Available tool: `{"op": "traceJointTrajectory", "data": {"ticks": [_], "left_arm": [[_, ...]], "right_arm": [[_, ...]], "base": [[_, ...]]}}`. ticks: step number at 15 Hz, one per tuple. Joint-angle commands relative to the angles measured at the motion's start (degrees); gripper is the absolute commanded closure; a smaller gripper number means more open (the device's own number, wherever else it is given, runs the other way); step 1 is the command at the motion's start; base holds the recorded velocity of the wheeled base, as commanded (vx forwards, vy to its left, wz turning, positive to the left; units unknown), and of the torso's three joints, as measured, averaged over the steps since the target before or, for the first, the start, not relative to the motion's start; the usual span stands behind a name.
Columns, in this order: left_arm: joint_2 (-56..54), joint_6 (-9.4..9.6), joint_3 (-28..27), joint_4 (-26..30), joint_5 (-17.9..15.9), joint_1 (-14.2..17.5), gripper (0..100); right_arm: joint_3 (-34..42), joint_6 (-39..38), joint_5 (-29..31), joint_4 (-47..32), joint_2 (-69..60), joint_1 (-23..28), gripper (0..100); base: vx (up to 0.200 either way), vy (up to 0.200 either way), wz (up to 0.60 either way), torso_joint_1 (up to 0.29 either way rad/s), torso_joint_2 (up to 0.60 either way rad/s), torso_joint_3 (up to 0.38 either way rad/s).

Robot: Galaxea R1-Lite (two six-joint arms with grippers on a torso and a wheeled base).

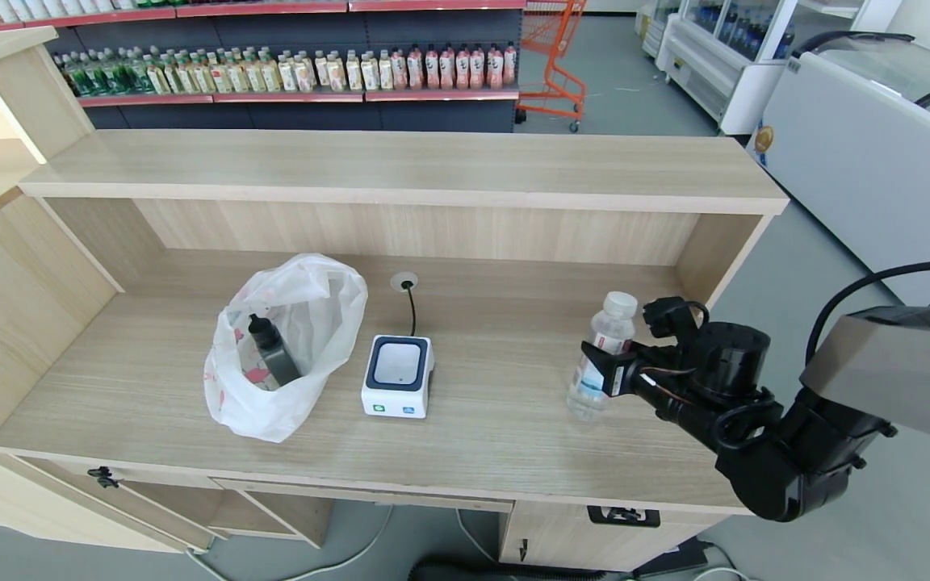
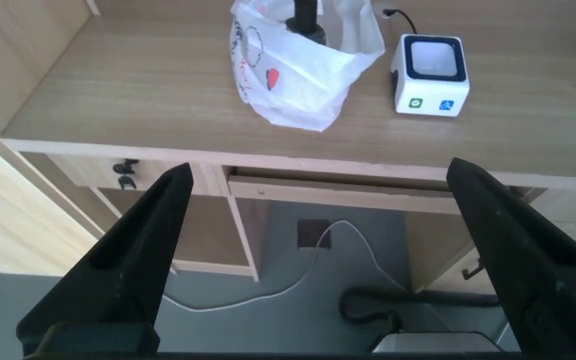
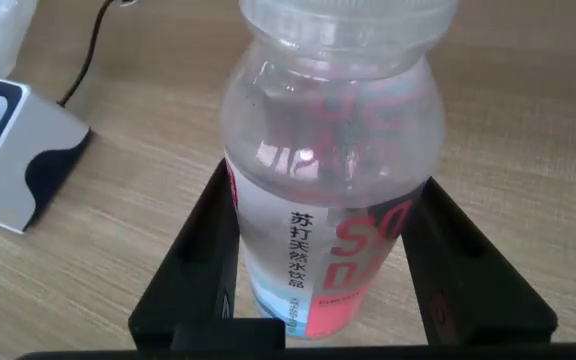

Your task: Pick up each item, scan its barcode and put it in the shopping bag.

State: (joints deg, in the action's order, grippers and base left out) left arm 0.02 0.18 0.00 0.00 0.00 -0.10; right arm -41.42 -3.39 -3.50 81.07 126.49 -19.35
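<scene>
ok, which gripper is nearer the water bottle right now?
Right. The right gripper is closed on the water bottle from both sides. The left gripper hangs open off the counter front edge, on the shopping bag side, well away.

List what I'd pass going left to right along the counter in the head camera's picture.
Shopping bag with a dark bottle inside → scanner → water bottle, gripped by the right pincer.

A clear bottle (image 1: 610, 329) stands right of the scanner (image 1: 398, 373), dark bottle (image 1: 271, 353) inside bag (image 1: 271, 407)
</scene>
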Motion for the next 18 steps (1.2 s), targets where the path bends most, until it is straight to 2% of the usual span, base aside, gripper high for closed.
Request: {"op": "traceJointTrajectory", "data": {"ticks": [1,4,5,7,9,12,14,18], "left_arm": [[-0.02,-0.01,0.0,0.0,0.0,0.01,0],[-0.02,-0.01,0.0,0.0,0.0,0.01,0],[-0.02,-0.01,0.0,0.0,0.0,0.01,0],[-0.02,-0.01,0.0,0.0,0.0,0.01,0],[-0.02,-0.01,0.0,0.0,0.0,0.01,0],[-0.02,-0.01,0.0,0.0,0.0,0.01,0],[-0.02,-0.01,0.0,0.0,0.0,0.01,0],[-0.02,-0.01,0.0,0.0,0.0,0.01,0]], "right_arm": [[1.61,-1.71,-2.13,1.37,-2.12,-0.08,100],[5.65,-10.15,-4.24,2.08,-9.24,0.19,100],[7.67,-13.49,-8.63,1.64,-13.11,1.07,100],[13.47,-17.97,-21.9,1.29,-22.25,2.03,100],[18.57,-16.3,-30.34,2.87,-27.35,2.03,100],[21.82,-7.86,-42.29,7.17,-28.49,1.86,100],[22.0,-6.45,-46.6,6.12,-30.86,-0.08,100],[21.91,-10.06,-46.34,-2.84,-35.43,-5.61,100]], "base": [[0.0,0.0,0.0,0.0,0.0,0.0],[0.0,0.0,0.0,0.0,0.0,0.0],[0.0,0.0,0.0,0.0,0.0,0.0],[0.0,0.0,0.0,0.0,0.0,0.0],[0.0,0.0,0.0,0.0,0.0,0.0],[0.0,0.0,0.0,0.0,0.0,0.0],[0.0,0.0,0.0,0.0,0.0,0.0],[0.0,0.0,0.0,0.0,0.0,0.0]]}}
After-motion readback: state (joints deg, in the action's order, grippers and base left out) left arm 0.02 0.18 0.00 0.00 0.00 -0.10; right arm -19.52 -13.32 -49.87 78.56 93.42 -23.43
